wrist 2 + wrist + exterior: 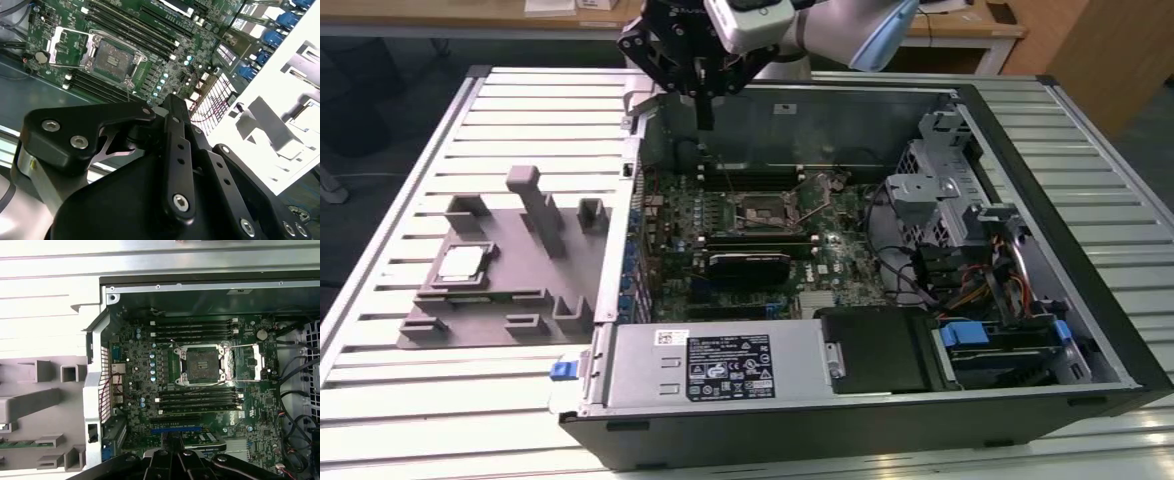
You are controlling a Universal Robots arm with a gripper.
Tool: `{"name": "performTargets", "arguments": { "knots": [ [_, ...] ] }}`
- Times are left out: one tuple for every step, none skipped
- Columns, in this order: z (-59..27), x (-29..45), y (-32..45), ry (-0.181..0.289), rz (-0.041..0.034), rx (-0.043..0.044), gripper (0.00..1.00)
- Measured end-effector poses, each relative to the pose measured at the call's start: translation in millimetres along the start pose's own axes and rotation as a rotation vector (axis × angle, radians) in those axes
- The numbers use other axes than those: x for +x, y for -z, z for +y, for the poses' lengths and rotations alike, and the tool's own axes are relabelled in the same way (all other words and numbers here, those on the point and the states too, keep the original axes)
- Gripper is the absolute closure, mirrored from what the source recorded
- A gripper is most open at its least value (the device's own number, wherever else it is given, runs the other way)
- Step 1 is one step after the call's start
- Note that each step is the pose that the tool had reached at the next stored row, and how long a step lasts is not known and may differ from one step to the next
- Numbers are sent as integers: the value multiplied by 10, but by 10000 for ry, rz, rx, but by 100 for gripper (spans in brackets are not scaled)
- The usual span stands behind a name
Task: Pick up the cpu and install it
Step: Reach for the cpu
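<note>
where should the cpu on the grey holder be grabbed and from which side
Probably by two opposite edges of the cpu, coming straight down from above. It lies flat with its silver top up on the grey holder, and the holder's upright posts beside it would likely block a sideways approach.

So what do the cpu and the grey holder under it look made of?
The cpu: pale, shiny top, so likely metal, with a thin darker rim, maybe circuit board. The holder: uniform matte grey with blocky posts, likely plastic, possibly printed.
</note>
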State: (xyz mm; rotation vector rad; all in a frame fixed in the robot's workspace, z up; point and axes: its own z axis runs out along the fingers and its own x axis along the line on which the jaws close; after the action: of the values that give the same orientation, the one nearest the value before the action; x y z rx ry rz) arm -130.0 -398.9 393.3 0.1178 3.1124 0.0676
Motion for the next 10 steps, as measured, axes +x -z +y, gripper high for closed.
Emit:
{"name": "performTargets", "arguments": {
  "knots": [
    [-1, 13, 0, -1, -1, 0, 89],
    [-2, 25, 0, -1, -2, -1, 89],
    [-3, 37, 1, -1, -1, 0, 89],
    [-4, 49, 1, -2, -3, -1, 89],
    [-5, 63, 2, -1, -3, 0, 89],
    [-6, 76, 2, -1, -4, -1, 89],
    [-7, 87, 2, -2, -4, 0, 89],
    [-7, 100, 3, -1, -4, 0, 89],
    [-8, 113, 3, -1, -5, -1, 89],
    [-9, 126, 4, -1, -6, -1, 89]
  ]
}}
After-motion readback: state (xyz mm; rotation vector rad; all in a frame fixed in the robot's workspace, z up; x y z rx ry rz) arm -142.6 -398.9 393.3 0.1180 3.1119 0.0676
